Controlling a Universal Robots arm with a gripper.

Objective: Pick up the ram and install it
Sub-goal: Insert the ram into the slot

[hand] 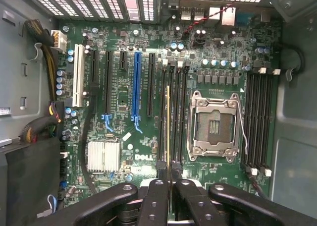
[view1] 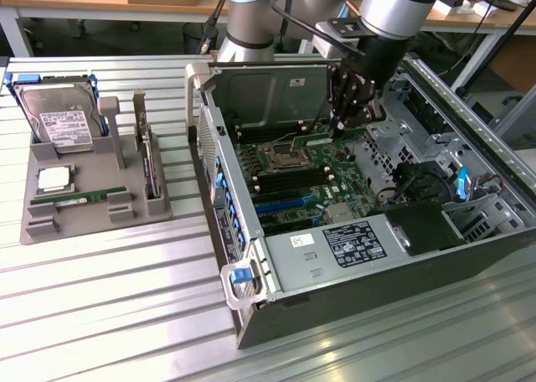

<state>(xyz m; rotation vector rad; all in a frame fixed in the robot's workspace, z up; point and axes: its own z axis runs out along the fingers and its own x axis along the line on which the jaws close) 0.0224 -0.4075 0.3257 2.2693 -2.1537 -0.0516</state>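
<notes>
My gripper [view1: 342,129] is down inside the open computer case [view1: 251,307], shut on the ram [view1: 314,139], a thin green stick. In the wrist view the ram [hand: 167,127] is edge-on between the black fingers [hand: 157,196], running along the black memory slots [hand: 174,112] beside the CPU socket [hand: 213,127]. The ram lines up with one slot; I cannot tell whether it touches it. My gripper [hand: 168,186] grips the stick around its middle.
A grey holder tray [view1: 92,219] at the exterior view's left carries a silver hard drive [view1: 59,118], a dark expansion card [view1: 149,160], a CPU chip [view1: 54,179] and another green stick [view1: 79,198]. Case walls, the power supply [view1: 352,244] and cables [hand: 44,62] hem the motherboard.
</notes>
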